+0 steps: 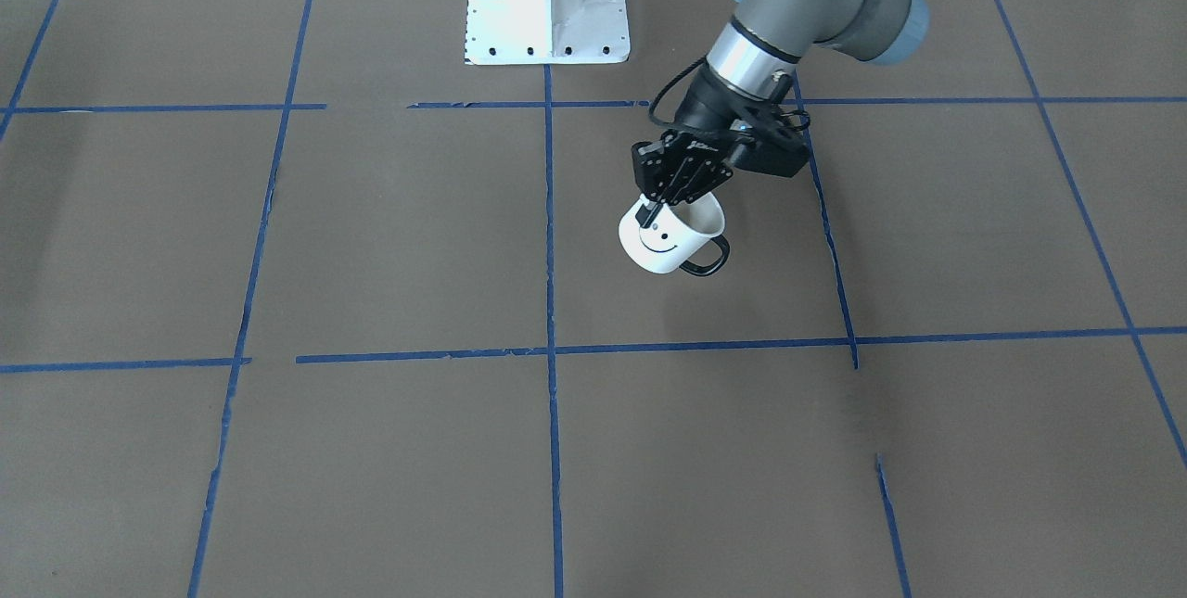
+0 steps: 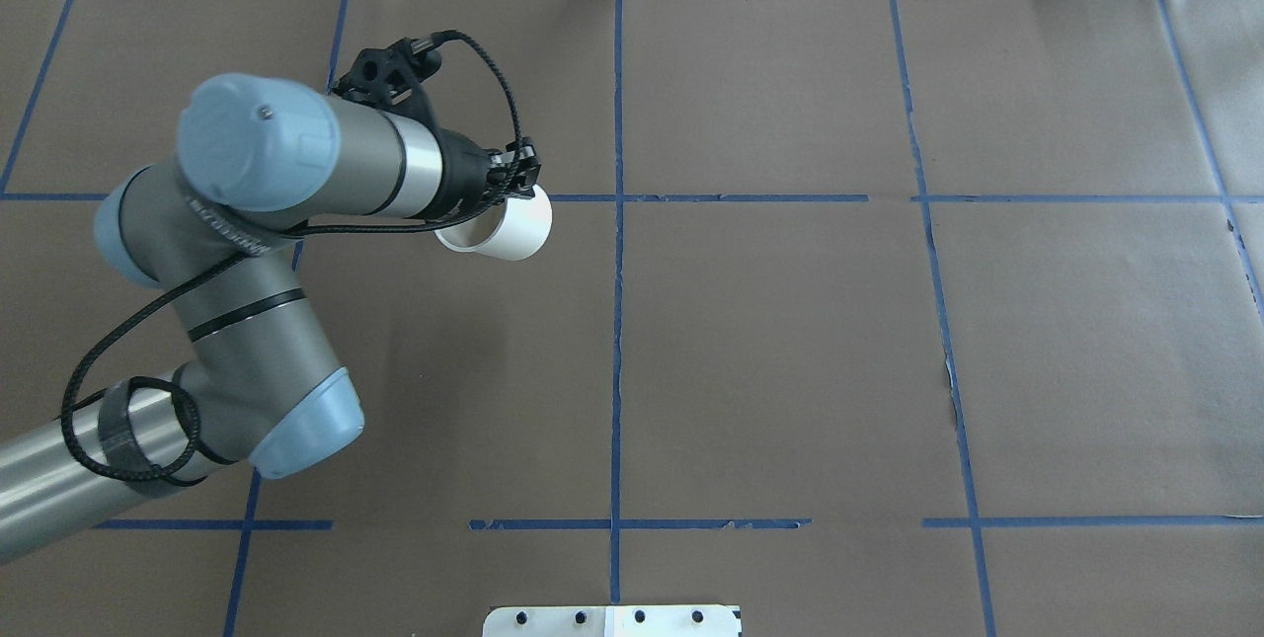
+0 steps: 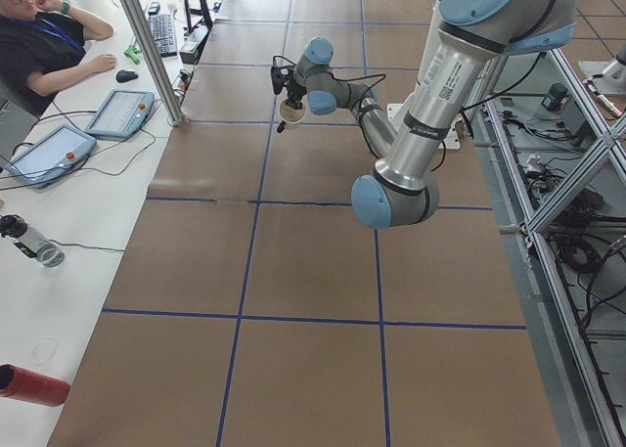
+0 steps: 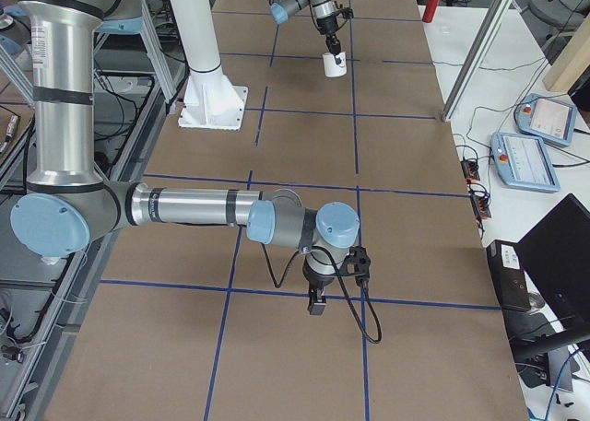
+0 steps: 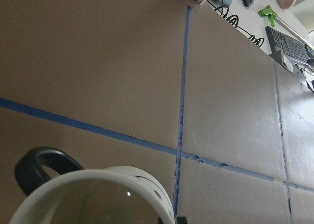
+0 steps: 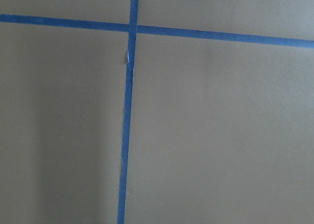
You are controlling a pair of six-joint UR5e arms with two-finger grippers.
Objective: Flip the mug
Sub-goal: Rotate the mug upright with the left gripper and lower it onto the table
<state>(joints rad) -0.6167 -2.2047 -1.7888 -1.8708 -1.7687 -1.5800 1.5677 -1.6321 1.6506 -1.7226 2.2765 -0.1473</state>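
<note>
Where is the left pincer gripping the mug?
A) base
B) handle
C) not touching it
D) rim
D: the left pincer clamps the mug at its rim, while the black loop handle sticks out free.

Quick count: one mug. Two robot arms, the left arm and the right arm, so two grippers as well: left gripper and right gripper. On the side bench: two pendant tablets, one operator, one keyboard, one red bottle.
</note>
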